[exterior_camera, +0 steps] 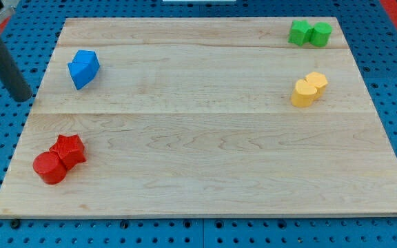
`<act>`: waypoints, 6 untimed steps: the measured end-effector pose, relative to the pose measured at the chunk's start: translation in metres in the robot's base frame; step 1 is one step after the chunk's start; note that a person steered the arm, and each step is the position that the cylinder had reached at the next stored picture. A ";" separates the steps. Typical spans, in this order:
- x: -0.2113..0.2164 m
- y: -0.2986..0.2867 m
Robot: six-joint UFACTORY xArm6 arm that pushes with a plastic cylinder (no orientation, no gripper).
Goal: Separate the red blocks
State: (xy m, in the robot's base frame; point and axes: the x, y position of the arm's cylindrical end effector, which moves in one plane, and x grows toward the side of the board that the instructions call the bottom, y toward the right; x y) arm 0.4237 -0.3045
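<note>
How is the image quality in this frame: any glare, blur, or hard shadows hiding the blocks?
Camera view: even light and short soft shadows; the red cylinder and red star, touching, are sharp. Faint sheen on the wooden board. My tip, off the board's left edge, looks slightly soft.

Two red blocks lie near the view's bottom-left corner of the tabletop (205, 151), touching one another. The red cylinder (49, 167) stands on its flat end, nearer the view's left edge and lower. The red star (69, 149) lies flat with its points outward, pressed against the cylinder's upper right side, towards the view's top and right.
</note>
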 end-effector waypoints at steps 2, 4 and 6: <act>0.093 0.000; 0.123 0.018; 0.123 0.123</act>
